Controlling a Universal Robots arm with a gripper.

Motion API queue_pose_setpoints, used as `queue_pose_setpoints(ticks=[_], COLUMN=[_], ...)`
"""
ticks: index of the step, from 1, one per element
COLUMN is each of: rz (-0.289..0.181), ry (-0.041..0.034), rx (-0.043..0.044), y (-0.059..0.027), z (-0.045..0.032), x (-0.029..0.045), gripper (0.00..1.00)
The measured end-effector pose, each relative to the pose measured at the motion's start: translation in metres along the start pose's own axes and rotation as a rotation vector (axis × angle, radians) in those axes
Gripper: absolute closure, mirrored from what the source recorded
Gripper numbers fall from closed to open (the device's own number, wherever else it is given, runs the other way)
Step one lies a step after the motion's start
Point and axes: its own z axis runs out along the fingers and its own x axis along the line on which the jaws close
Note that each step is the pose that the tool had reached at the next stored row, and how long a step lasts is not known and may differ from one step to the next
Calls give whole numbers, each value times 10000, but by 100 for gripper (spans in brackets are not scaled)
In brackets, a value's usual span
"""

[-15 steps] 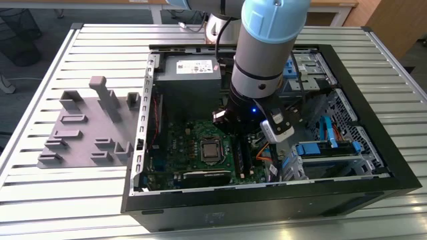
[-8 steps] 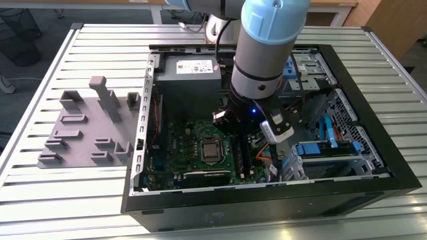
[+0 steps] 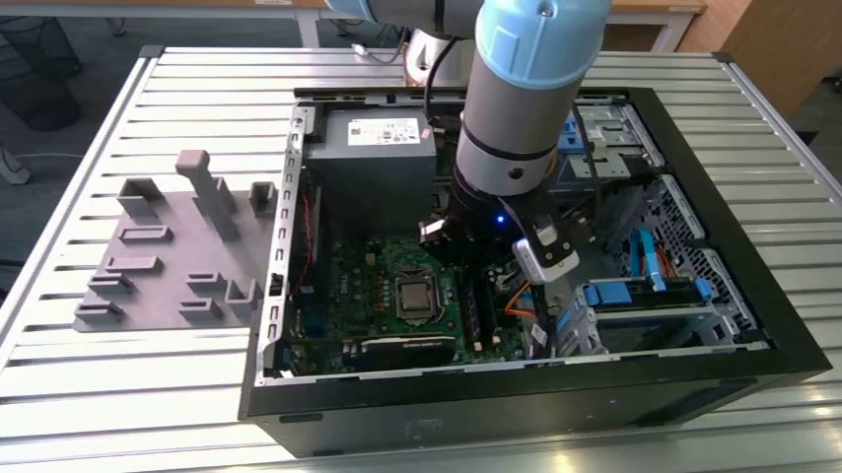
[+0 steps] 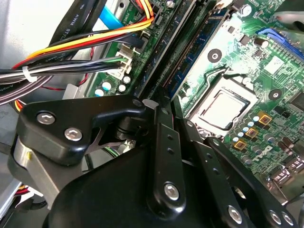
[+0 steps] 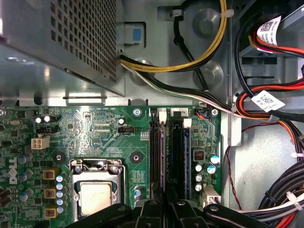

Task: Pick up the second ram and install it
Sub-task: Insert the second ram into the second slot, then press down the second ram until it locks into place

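A long blue ram stick (image 4: 197,47) with black chips lies along one of the black memory slots (image 5: 156,156) on the green motherboard (image 5: 95,128). Its blue edge (image 5: 186,152) runs beside the white slot latch. I cannot tell whether it is the second ram. My gripper (image 5: 166,202) hangs just above the slots. Its black fingers (image 4: 164,137) are nearly shut, most likely on something thin. In the exterior view my arm (image 3: 514,148) reaches down into the open computer case (image 3: 736,325), just to the exterior view's right of the processor socket (image 3: 414,296).
The grey power supply (image 3: 375,148) stands at the back of the case. Cable bundles (image 5: 280,114) run beside the slots, and bright-blue drive latches (image 3: 645,286) sit at the exterior view's right. A grey parts holder (image 3: 172,246) rests on the slatted table at the exterior view's left.
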Motion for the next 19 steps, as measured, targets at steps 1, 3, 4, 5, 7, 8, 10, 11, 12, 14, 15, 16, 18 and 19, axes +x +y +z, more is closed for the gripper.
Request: queue_pose_setpoints(ticks=[1, 3, 4, 5, 7, 8, 10, 11, 12, 14, 15, 16, 18, 19], rz=[0, 0, 0, 0, 0, 0, 0, 0, 1, 2, 4, 5, 5, 5], ry=[-1, 0, 1, 0, 0, 0, 1, 1, 1, 0, 1, 1, 0, 0], rx=[-2, 0, 1, 2, 0, -1, 3, 5, 9, 30, 44, 52, 59, 60], y=[0, 0, 0, -1, 0, 0, -1, -1, -1, 0, 0, -1, -2, -2], z=[-2, -11, -17, -22, -33, -33, -34, -34, -34, -34, -35, -35, -34, -34], x=[0, 0, 0, 0, 0, 1, -2, -3, -4, -9, -11, -13, -17, -19], gripper=[86, 86, 86, 86, 86, 86, 86, 86, 86, 86, 86, 86, 86, 86])
